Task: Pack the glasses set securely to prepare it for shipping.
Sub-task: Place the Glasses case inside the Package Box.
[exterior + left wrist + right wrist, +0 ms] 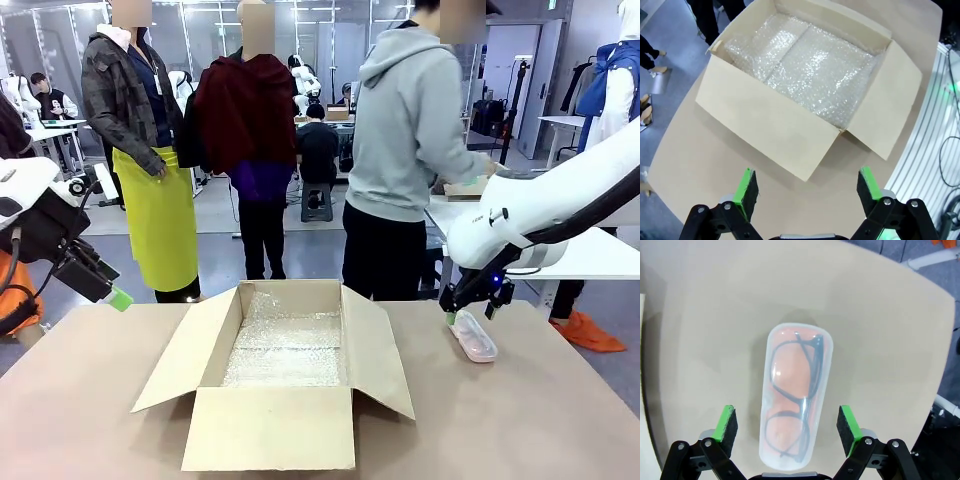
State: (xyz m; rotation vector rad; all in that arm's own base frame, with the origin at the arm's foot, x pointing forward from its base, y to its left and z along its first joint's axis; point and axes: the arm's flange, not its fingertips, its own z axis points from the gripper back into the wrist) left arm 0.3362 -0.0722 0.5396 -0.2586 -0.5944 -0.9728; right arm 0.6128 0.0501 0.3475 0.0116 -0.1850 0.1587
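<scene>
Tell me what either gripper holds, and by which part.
Nothing is held. The right gripper is open over the pink case, pads clear of it; the left gripper is open, empty.

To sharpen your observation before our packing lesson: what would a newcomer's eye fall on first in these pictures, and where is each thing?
An open brown cardboard box lined with shiny clear bubble wrap sits in the middle of the tan table. On the robot's right lies a translucent rounded glasses case, pinkish inside, holding black-framed glasses, and the right pincer hangs open directly over it. The left pincer hangs open to the left of the box.
</scene>
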